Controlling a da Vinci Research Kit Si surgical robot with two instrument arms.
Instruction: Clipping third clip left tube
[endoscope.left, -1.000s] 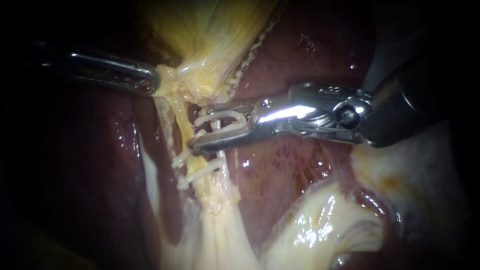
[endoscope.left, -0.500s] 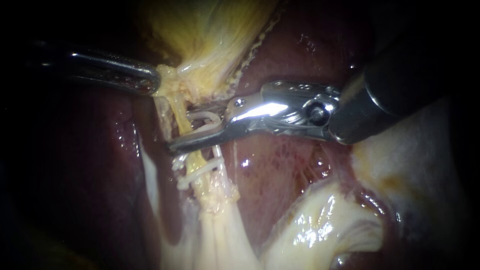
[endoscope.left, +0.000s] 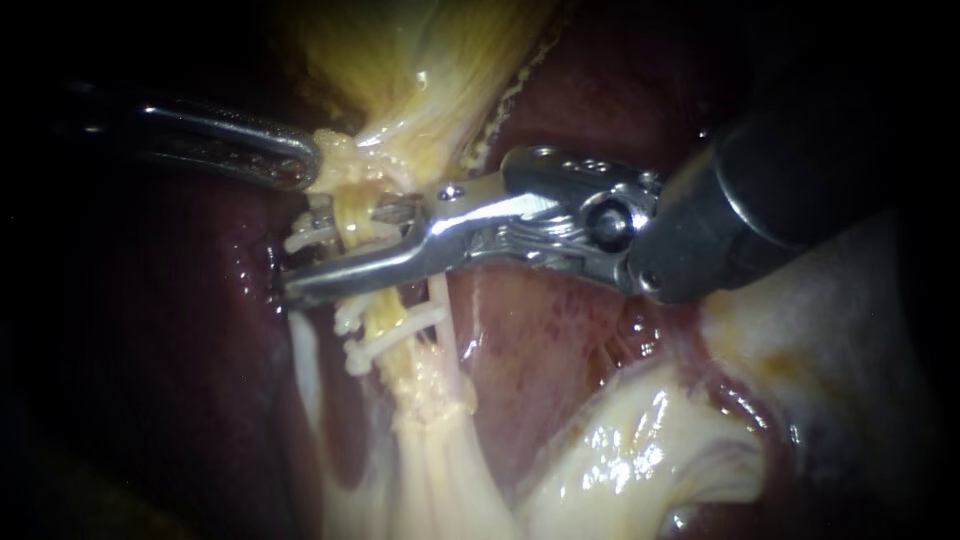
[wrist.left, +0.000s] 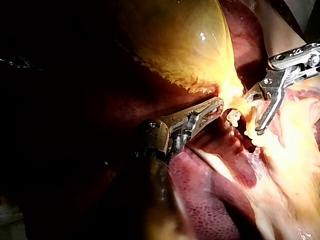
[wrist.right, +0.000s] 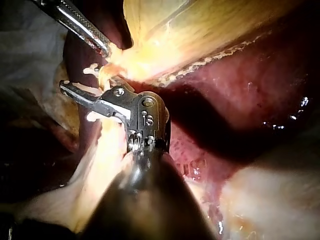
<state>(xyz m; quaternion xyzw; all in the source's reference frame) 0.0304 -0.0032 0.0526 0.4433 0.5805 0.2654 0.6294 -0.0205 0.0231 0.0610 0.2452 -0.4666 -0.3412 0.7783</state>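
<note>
Our right instrument (endoscope.left: 305, 250) has a clip (endoscope.left: 298, 238) in its jaws, spread around the left tube (endoscope.left: 352, 215). Our left instrument (endoscope.left: 305, 165) is clamped onto the gallbladder (endoscope.left: 420, 80).

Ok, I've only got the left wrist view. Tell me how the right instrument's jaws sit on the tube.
Observer: In the endoscope view the tube runs between the jaws of the right instrument, which hold a white clip. The lower jaw's tip reaches past the tube.
Operator: Count the clips already on it.
Observer: Two clips cross the tube just beyond the lower jaw, on the side away from the gallbladder.
</note>
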